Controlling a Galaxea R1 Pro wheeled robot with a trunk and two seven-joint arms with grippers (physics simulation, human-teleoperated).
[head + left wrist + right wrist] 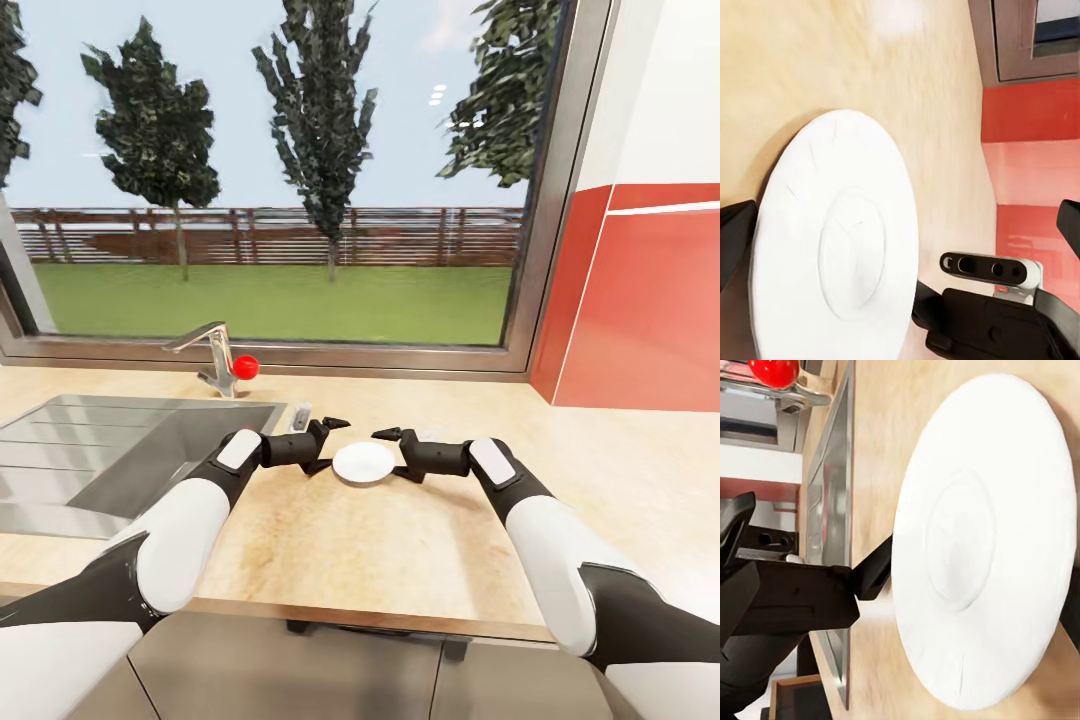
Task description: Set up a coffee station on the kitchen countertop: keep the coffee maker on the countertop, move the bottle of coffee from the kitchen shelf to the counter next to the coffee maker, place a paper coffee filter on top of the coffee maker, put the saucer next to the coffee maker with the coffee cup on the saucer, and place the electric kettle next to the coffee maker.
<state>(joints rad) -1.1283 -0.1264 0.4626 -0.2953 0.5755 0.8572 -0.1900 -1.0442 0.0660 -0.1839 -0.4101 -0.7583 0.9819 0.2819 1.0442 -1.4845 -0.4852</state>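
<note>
The saucer (pixel 363 463) is flanked on the tabletop (pixel 420 540) by the left hand (pixel 331 444) and right hand (pixel 392 452), both spread open, nothing gripped.

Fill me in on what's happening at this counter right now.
A two-armed robot is working on a white saucer lying flat on the tan countertop, to the right of the steel sink. Its left pincer and right pincer are both open, flanking the saucer from opposite sides. Whether either one touches the rim is hard to tell. Nothing sits on the saucer.
</note>
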